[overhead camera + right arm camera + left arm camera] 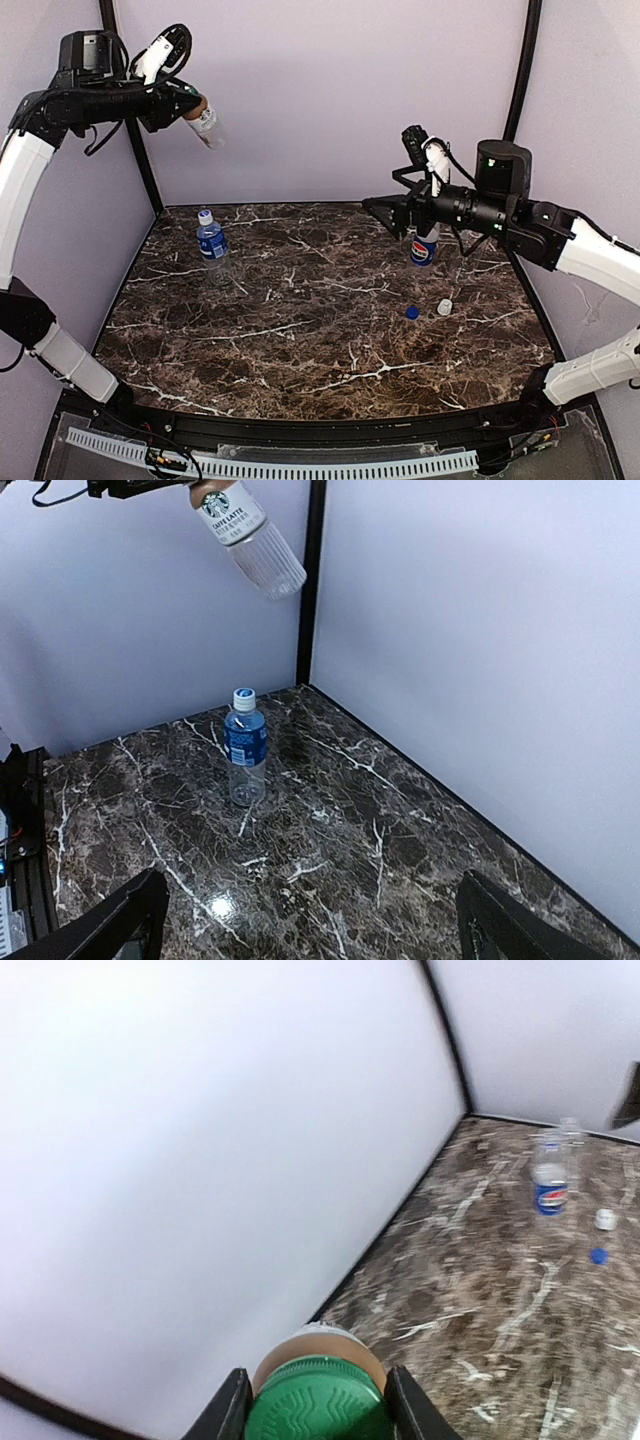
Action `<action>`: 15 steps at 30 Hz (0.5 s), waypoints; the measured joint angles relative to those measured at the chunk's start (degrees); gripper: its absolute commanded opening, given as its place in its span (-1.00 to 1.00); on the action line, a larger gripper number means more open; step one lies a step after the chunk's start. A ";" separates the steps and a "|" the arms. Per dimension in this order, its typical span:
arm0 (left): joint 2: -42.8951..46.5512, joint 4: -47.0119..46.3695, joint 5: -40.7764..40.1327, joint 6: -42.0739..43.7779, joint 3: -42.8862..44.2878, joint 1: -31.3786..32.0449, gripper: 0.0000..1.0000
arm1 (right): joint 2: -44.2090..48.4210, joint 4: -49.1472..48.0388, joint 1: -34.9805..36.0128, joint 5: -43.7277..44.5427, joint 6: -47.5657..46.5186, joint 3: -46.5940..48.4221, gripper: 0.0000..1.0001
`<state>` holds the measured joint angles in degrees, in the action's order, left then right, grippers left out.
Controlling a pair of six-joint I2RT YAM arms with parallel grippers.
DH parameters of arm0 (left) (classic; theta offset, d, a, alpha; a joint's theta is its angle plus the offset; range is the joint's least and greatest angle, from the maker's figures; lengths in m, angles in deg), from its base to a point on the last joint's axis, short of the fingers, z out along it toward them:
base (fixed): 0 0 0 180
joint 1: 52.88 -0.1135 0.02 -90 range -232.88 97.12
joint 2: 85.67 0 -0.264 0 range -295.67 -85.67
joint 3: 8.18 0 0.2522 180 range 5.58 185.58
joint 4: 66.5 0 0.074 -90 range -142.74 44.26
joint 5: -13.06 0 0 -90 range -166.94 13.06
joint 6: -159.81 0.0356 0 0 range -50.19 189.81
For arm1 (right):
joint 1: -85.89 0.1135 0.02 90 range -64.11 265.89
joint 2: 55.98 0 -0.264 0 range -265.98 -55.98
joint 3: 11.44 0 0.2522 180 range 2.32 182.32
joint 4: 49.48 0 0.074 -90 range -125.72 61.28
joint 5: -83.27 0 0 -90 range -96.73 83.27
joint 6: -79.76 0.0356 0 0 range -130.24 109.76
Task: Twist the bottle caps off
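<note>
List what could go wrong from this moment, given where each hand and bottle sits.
1. The left hand grips the short bottle by its green cap, tilted high above the table; a slip could drop it.
2. The open right hand sits near the standing Pepsi bottle; a swing could topple it.
3. The loose blue cap and white cap lie by that bottle; the right arm might sweep them away.

left arm was way up at 10 o'clock, left gripper [190,103] clamped the short bottle [208,125], right gripper [380,207] hung at 2 o'clock, jaws spread
</note>
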<state>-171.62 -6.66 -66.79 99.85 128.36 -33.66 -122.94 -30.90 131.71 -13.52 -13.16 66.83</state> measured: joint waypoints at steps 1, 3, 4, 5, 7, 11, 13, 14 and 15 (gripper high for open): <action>0.31 2.82 2.89 0.66 1.66 2.75 -0.99 | -0.07 -0.96 1.68 0.02 -1.79 -0.07 0.97; 0.79 8.04 7.72 1.55 3.61 6.58 -0.99 | -0.61 -3.34 4.50 0.00 -4.92 -0.07 0.97; 0.96 10.69 10.10 2.05 4.02 8.17 -0.99 | -1.18 -4.83 5.88 0.04 -6.19 -0.07 0.97; 1.07 12.85 12.11 2.47 4.17 9.51 -0.99 | -1.88 -6.08 6.93 0.02 -7.19 -0.04 0.97; 0.92 17.20 15.15 3.26 4.20 12.33 -0.99 | -4.37 -8.46 9.14 -0.76 -8.92 0.50 0.97; 0.00 22.73 21.29 3.85 3.82 16.68 -0.99 | -13.27 -12.15 12.41 -3.45 -10.56 4.15 0.97; -0.35 24.44 23.89 3.87 3.82 17.35 -0.99 | -17.86 -13.27 13.44 -5.27 -10.45 6.32 0.97; -0.44 25.03 25.09 3.89 3.82 17.55 -0.99 | -20.22 -13.84 13.86 -6.29 -10.16 7.69 0.97; -0.50 25.55 25.94 3.89 3.82 17.75 -0.99 | -22.56 -14.34 14.10 -7.30 -9.86 9.11 0.97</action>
<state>-172.12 18.89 -40.85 103.74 132.18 -15.91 -145.50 -45.24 145.81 -20.82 -23.02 75.95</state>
